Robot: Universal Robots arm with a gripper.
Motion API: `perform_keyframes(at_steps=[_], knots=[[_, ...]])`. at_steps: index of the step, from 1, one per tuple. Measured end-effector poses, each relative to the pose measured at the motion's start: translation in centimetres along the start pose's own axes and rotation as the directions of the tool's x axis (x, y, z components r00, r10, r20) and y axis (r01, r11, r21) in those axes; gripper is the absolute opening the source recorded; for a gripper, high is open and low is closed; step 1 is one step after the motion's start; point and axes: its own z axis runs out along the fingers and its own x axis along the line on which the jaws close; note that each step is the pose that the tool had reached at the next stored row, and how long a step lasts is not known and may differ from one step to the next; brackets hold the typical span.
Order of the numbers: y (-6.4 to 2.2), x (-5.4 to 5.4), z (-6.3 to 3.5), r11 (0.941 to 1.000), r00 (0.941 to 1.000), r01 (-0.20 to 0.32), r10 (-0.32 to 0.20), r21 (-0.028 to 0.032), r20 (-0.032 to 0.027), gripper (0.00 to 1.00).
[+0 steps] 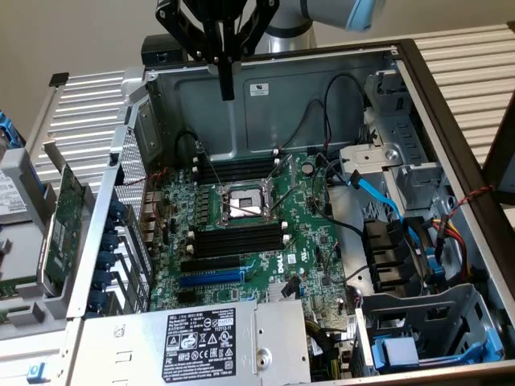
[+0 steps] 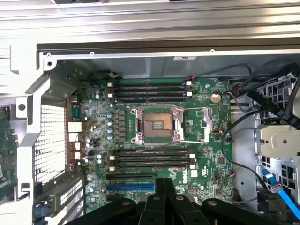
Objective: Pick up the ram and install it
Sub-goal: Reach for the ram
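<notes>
My gripper hangs high over the back wall of the open computer case, fingers shut with nothing between them. In the wrist view its black fingertips sit pressed together above the near edge of the green motherboard. Two banks of black memory slots with white end clips flank the CPU socket: a far bank and a near bank. No stick stands in either bank. The ram is out of view.
A large green expansion card with a metal bracket leans outside the case at the exterior view's left. The power supply covers the front. Drive cages, blue data cables and black wiring crowd the exterior view's right.
</notes>
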Motion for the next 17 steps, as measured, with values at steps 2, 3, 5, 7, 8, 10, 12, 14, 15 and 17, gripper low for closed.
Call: perform_keyframes(at_steps=[2, 3, 5, 7, 8, 10, 12, 14, 15, 17], knots=[[-0.02, 0.3, 0.0, 1.0, 1.0, 0.0, 0.0, 0.0, 0.0, 0.1], [-0.04, 0.5, -0.01, 1.0, 1.0, 0.0, 0.0, 0.0, 0.0, 0.1], [-0.07, 0.9, -0.02, 1.0, 1.0, 0.0, 0.0, 0.0, -0.0001, 0.1], [-0.1, 1.3, -0.03, 1.0, 1.0, 0.0, 0.0, 0.0, 0.0, 0.1], [-0.11, 1.5, -0.03, 1.0, 1.0, 0.0, 0.0, 0.0, 0.0, 0.1], [-0.15, 1.8, -0.04, 1.0, 1.0, 0.0, 0.0, -0.0001, 0.0, 0.1], [-0.18, 2.3, -0.05, 1.0, 1.0, 0.0, 0.0, 0.0001, -0.0002, 0.1], [-0.21, 2.7, -0.06, 1.0, 1.0, 0.0, 0.0, 0.0002, -0.0015, 0.1], [-0.22, 2.8, -0.04, 1.0, 1.0, 0.0, 0.0, 0.0002, -0.0039, 0.1], [-0.24, 3.0, -0.04, 1.0, 0.9999, -0.001, 0.001, 0.0009, -0.0124, 0.1]])
